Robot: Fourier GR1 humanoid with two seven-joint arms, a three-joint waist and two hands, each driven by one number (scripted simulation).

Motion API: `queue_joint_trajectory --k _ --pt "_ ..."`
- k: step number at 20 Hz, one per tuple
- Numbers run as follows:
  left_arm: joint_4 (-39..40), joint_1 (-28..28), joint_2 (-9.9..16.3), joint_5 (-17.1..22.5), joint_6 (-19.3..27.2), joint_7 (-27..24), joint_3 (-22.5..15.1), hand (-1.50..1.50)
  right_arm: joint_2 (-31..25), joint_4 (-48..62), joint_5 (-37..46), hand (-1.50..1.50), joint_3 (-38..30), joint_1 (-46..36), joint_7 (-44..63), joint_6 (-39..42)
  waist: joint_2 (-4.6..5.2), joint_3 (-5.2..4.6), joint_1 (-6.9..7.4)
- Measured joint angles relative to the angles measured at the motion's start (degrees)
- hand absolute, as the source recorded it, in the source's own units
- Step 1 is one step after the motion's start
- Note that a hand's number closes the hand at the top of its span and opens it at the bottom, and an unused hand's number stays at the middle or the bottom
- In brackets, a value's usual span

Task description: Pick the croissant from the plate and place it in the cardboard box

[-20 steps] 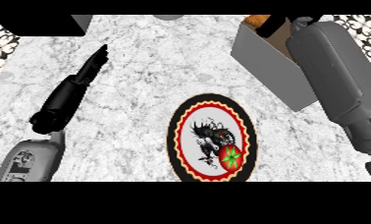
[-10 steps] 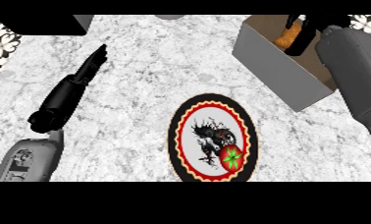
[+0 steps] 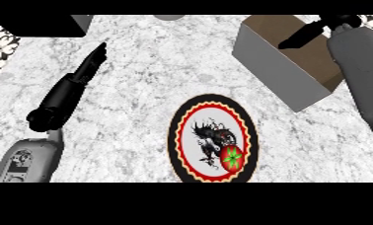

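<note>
At the far right of the grey marbled desk (image 3: 146, 71) stands the open brown cardboard box with pale grey outer walls (image 3: 280, 71), and my right robot hand (image 3: 310, 34) hangs over its opening, black fingers stretched straight and close together, clamped on nothing. Nearer to me lies the round plate with the black rim, red and yellow scalloped border and a dark dragon figure (image 3: 211, 142); no croissant rests on it, only a red disc with a green star near its lower right edge. I cannot see the croissant anywhere: the box floor that shows looks bare brown, though my hand and the near wall hide part of the inside, so I judge the pastry most likely lies down in that hidden part. My left robot hand (image 3: 69, 88) rests at the left, fingers straight and together, pointing away from me, holding nothing. The step in hand reads as the release over the box. Next I should lift my right hand straight up and clear of the box walls without knocking them, then draw the arm away.
</note>
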Motion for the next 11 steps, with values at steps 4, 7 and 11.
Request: queue_joint_trajectory --k 4,7,11 --pt "0.0 0.5 0.1 0.2 -0.1 -0.2 0.3 0.0 1.2 -1.2 -10.4 -1.5 -11.1 -0.2 -2.5 -4.5 -0.11 0.07 -0.44" --pt "0.0 0.7 0.2 0.3 -0.4 -0.3 0.4 0.0 0.8 -0.8 -16.5 -1.5 -17.9 0.4 -3.4 -6.6 -0.05 0.02 -0.34" --pt "-0.5 1.0 0.5 0.4 -1.0 -0.3 0.7 0.0 -1.4 1.4 -21.3 -1.5 -23.8 1.9 -5.8 -7.7 0.11 -0.04 0.18"
